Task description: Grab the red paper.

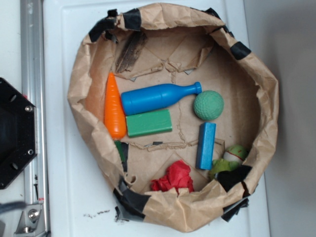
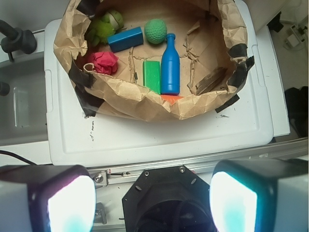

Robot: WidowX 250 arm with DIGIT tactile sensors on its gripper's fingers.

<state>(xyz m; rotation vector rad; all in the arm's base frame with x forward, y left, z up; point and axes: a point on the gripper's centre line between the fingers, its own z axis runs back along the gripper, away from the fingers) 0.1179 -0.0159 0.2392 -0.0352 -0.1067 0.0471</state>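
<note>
Your red paper [image 1: 174, 178] crumpled against the near wall of the brown paper basin [image 1: 256, 84], blue block [image 1: 206, 145] just beside it, green ball [image 1: 208, 105] beyond, your gripper [image 2: 152, 200] spread wide (holding nothing), well apart above the base.

Both views are evenly and brightly lit, with soft shadows pooling under the paper rim [image 1: 170, 12] toward 12 o'clock. The white bench [image 2: 145, 140] looks slightly washed out. In the wrist view the pincer's fingers [image 2: 72, 203] are blurred, glowing with pale teal-pink glare at 6 o'clock.
</note>
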